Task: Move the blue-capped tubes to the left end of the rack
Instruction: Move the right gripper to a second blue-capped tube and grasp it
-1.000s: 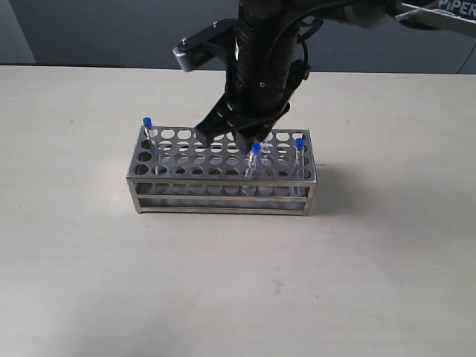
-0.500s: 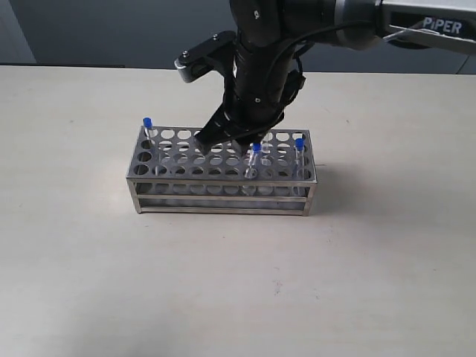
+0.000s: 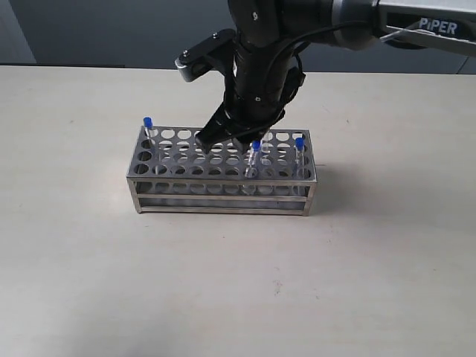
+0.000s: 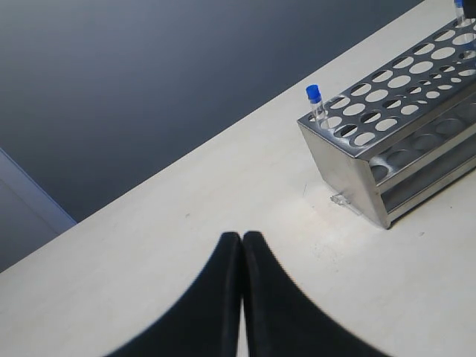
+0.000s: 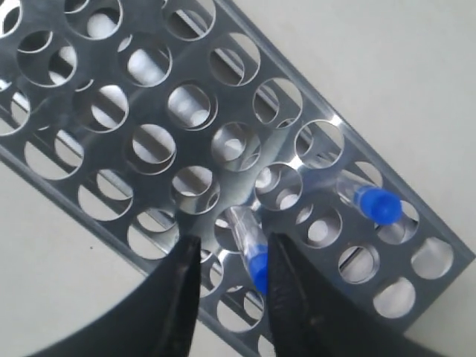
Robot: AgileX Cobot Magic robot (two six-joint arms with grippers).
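Where the rack stands: the rack (image 3: 223, 181) sits lengthwise on the pale table (image 3: 372, 260), near the middle of the scene.
Blue-capped tubes: three show, each standing in a hole of the rack.
Corner tube (image 3: 147, 123): back row, at the rack's far left end.
Middle tube (image 3: 255, 149): towards the front, right of centre, just beside the right gripper's fingers.
End tube (image 3: 300, 143): at the rack's right end.
Right gripper (image 3: 222, 143): low over the top plate, fingers parted. In the wrist view the middle tube's cap lies in the gap, close against one finger with space at the other, so it is not clamped.
Left gripper (image 4: 242, 238): fingers pressed together, holding nothing, over bare table off the rack's left end.
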